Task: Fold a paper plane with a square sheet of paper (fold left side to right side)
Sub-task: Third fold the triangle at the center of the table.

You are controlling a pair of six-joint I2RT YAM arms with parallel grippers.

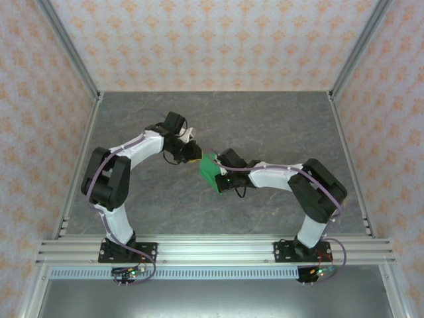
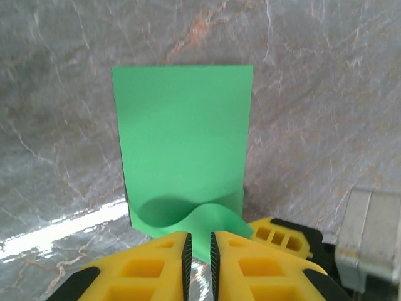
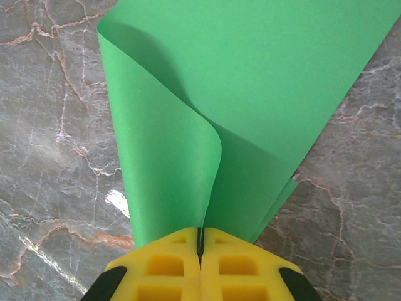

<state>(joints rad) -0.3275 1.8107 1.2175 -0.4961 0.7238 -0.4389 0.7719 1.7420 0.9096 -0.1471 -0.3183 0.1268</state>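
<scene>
At mid-bench [image 1: 199, 119]: square sheet of paper [image 3: 263, 94] doubled over, not yet creased.
Right gripper [image 3: 200, 235]: jaws pressed together, pinching the sheet, likely to keep its layers aligned.
Left gripper [image 2: 199, 241]: jaws narrowly parted beside the curled edge.

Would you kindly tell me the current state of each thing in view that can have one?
square sheet of paper: bent over itself in a loose curl, not pressed flat.
right fingers: shut on the paper where its layers meet.
left fingers: slightly apart with a narrow gap, the paper's curled edge at their tips.
</scene>
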